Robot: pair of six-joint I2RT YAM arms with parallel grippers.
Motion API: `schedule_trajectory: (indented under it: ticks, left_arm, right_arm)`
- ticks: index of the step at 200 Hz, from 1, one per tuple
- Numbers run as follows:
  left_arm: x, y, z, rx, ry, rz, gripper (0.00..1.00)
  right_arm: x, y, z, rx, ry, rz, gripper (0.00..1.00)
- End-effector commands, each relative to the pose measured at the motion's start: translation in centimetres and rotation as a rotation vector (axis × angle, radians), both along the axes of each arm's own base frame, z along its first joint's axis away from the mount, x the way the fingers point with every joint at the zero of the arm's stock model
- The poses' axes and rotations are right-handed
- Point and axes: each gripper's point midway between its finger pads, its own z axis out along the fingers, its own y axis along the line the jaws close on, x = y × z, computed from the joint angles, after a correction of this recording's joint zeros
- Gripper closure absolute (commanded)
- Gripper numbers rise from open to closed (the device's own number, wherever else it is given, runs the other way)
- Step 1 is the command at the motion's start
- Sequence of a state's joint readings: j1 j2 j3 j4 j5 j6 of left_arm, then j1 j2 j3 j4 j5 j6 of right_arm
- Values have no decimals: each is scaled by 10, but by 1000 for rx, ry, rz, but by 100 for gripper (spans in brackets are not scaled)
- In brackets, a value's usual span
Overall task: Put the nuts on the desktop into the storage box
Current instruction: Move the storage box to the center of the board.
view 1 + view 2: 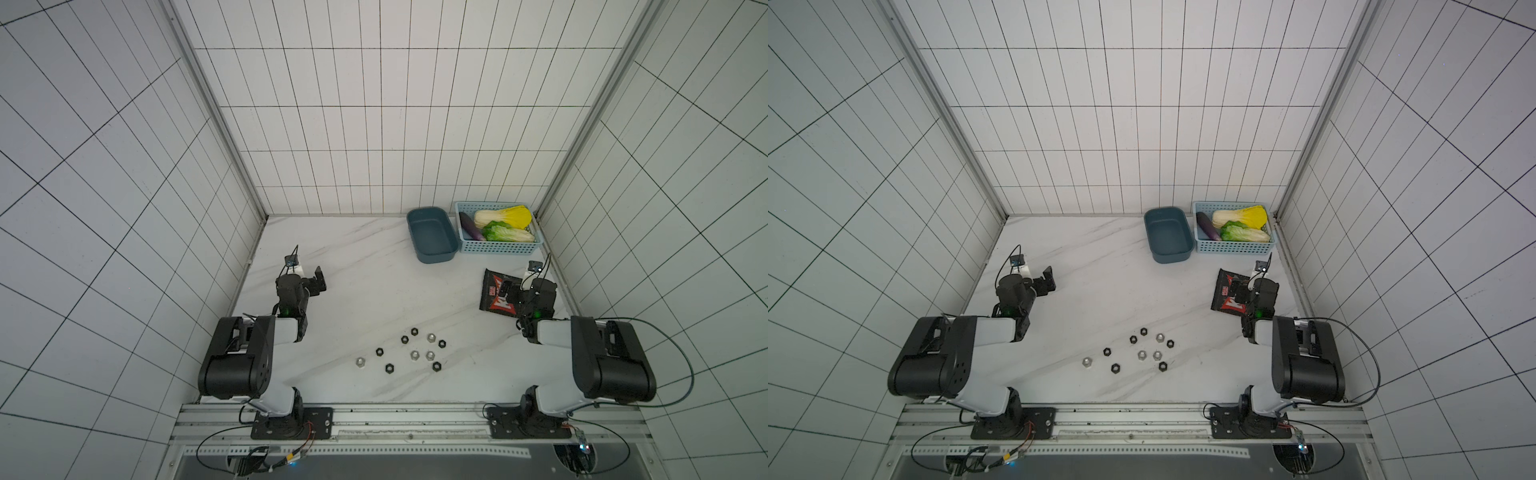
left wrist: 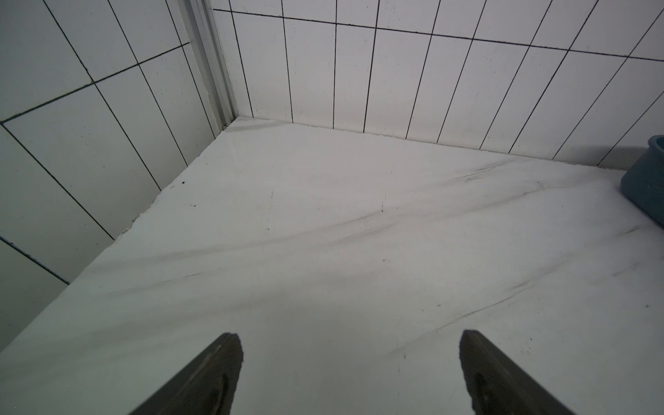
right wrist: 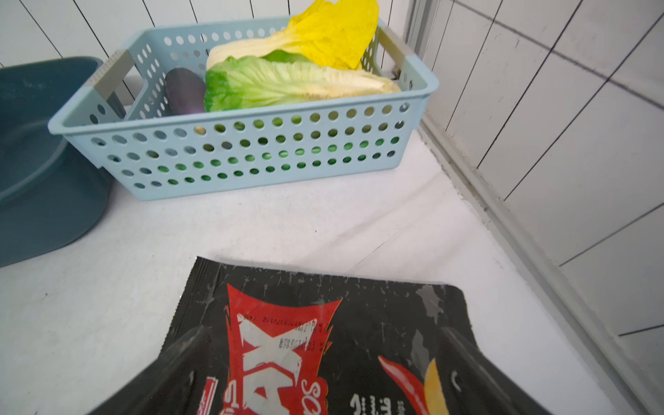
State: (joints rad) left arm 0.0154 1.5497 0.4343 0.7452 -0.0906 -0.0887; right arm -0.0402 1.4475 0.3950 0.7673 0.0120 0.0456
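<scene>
Nuts [image 1: 414, 354]: loose on worktop [image 1: 365, 291], near centre, black and silver mixed, none touching. Lie flat, holes facing up, so no real long axis per piece. As a scatter, stretch more left-right than near-far. Probably strewn apart to force one-by-one picks.

Storage box [image 1: 432, 237]: far right, mouth up, nothing inside. Runs long roughly near-to-far. Sits just beside light blue basket [image 1: 494, 248]; touching or not, cannot tell. In basket: cabbages [image 1: 505, 226] and aubergine [image 1: 469, 227], likely decoys. Same guess for chip bag [image 1: 496, 291], flat on worktop on near side of basket.

Left pincer [image 2: 348, 337]: jaws wide apart, holding nothing, over bare worktop at left, aimed far-left. Well apart from nuts.

Right pincer [image 3: 321, 341]: jaws wide apart, straddling chip bag from above. Touching bag or not, cannot tell. Grips nothing. Well apart from nuts too.

Looks like a parked pose on the left only, right arm moving; no nut in box yet. Needs a swing toward near centre before any pick. Tiny flat pieces on smooth marble: expect slips between wide fingers, so a straight-down approach seems best.
</scene>
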Motion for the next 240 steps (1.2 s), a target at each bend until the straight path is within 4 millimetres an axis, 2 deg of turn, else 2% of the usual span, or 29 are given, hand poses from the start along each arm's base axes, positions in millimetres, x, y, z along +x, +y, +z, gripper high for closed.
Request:
schedule_trajectory:
  ticks: [1, 29, 53, 72, 95, 114, 129, 148, 161, 181, 195, 210, 240]
  left_arm:
    - [4, 2, 9, 19, -35, 21, 2]
    - [8, 2, 15, 21, -18, 16, 2]
    - [13, -7, 21, 13, 41, -36, 2]
    - [15, -23, 27, 9, 121, -140, 2]
    - [16, -45, 37, 17, 230, -285, 2]
    - [14, -64, 47, -20, 340, -407, 2]
    - [12, -82, 56, -66, 381, -500, 2]
    - [2, -102, 61, -96, 413, -579, 2]
    - [-5, -116, 59, -87, 436, -624, 2]
    - [-17, -130, 50, -67, 480, -674, 2]
    - [-22, -133, 45, -48, 491, -702, 2]
    - [-23, -127, 43, -9, 494, -685, 2]
    - [-28, -120, 45, 27, 499, -683, 2]
  right_arm:
    - [-16, -1, 35, 24, -75, -7, 1]
    - [-36, 13, 81, 20, -134, 54, 1]
    - [-45, 26, 114, 3, -134, 98, 1]
    - [-46, 18, 133, 97, -120, 18, 1]
    - [-57, -20, 124, 198, -13, -263, 1]
    - [-54, -22, 117, 275, 15, -275, 1]
    - [-44, -2, 114, 331, 50, -170, 1]
    - [-33, 22, 112, 352, 97, -117, 1]
    - [-26, 40, 112, 335, 122, -101, 1]
    - [-11, 83, 109, 332, 185, -43, 1]
    - [-1, 114, 104, 359, 210, -12, 1]
    - [14, 144, 96, 360, 239, 13, 1]
    - [47, 178, 71, 334, 286, -9, 2]
